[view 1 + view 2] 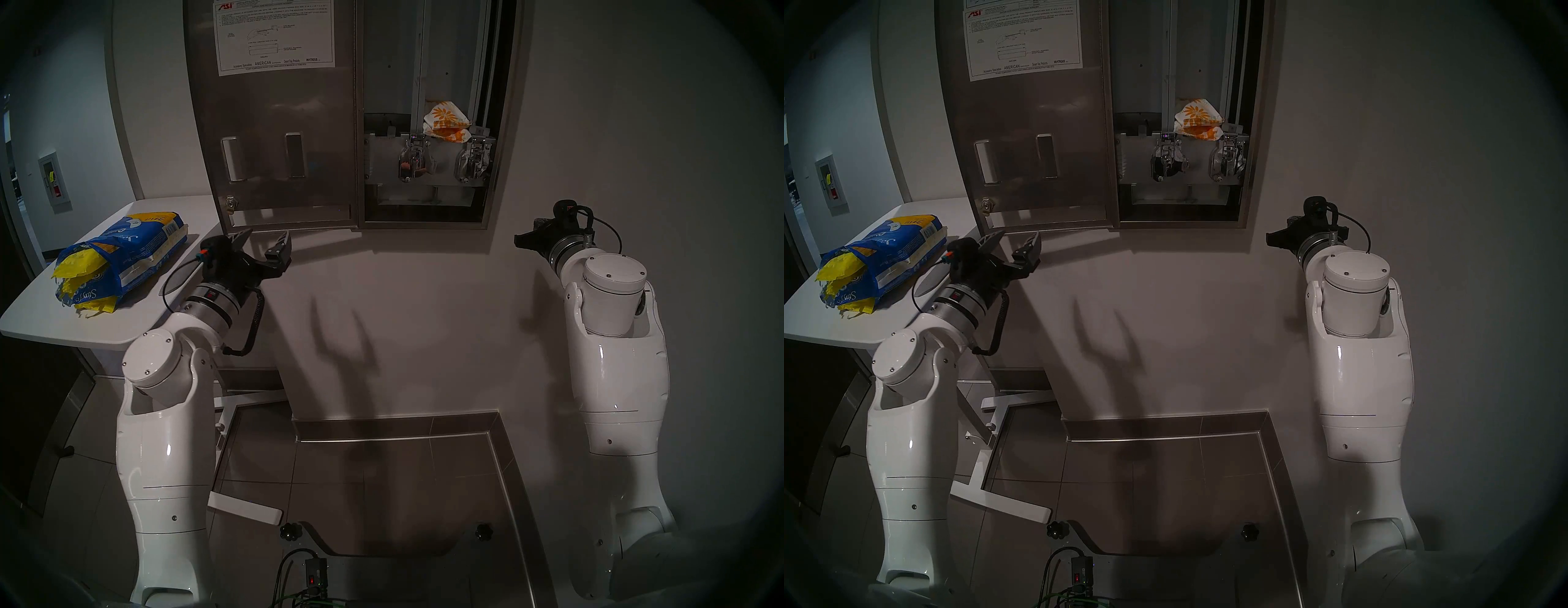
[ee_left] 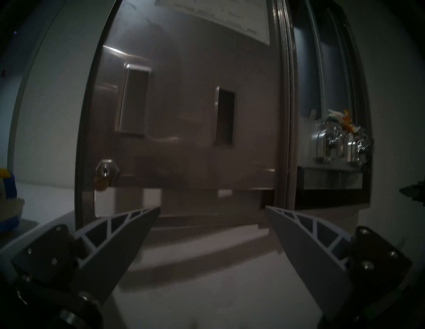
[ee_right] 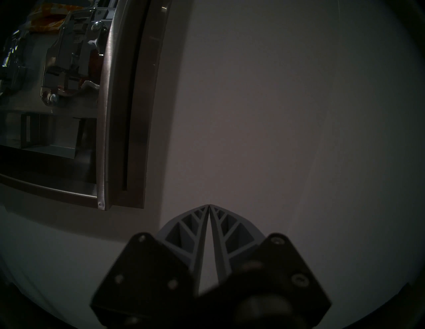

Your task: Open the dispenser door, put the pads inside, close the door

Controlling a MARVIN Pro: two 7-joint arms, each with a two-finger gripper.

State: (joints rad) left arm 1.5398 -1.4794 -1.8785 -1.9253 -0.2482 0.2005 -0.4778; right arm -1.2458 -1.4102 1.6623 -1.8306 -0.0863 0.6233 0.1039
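Observation:
The dispenser door (image 1: 292,106) stands swung open to the left, its steel back with the white instruction sheet (image 1: 275,34) facing me. My left gripper (image 1: 268,237) is open and empty just below the door's bottom edge; in the left wrist view its fingertips (image 2: 147,216) frame that edge (image 2: 207,202). Yellow-wrapped pads (image 1: 78,265) stick out of the torn blue bag (image 1: 140,250) on the white table (image 1: 106,331) to the left. My right gripper (image 1: 519,240) is shut on nothing, below and right of the open cabinet (image 1: 424,204), facing the bare wall (image 3: 276,114).
Inside the cabinet, white packets with orange flowers (image 1: 447,121) lie above two chrome lever mechanisms (image 1: 413,159). A small key lock (image 2: 105,171) sits at the door's lower left. The cabinet's steel frame (image 3: 110,114) is left of my right gripper. Tiled floor and a steel kerb (image 1: 496,446) lie below.

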